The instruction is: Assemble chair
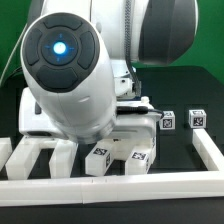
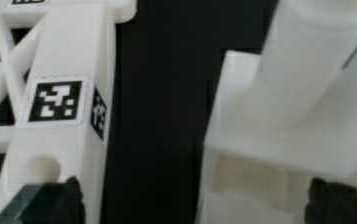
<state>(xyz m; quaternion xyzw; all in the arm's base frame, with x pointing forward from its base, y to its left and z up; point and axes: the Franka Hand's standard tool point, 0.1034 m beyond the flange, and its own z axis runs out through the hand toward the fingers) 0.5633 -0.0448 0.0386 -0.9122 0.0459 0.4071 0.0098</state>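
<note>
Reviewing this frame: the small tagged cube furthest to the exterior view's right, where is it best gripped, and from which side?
Likely from above, with the pincer closing on the two flat, opposite side walls of the cube. It rests flat and stands apart from the neighbouring cube, which seems to leave room on both sides.

Two small cubes (image 1: 168,122) (image 1: 197,118); one slotted frame (image 1: 35,155) (partly hidden); one robot arm (image 1: 70,70)

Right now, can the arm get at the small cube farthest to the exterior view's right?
Probably yes. That cube stands in the open on the black table, nothing over it, only another cube beside it and the end of a white bar right in front of it. The fingers are spread open, but must first leave the white frame below them.
</note>
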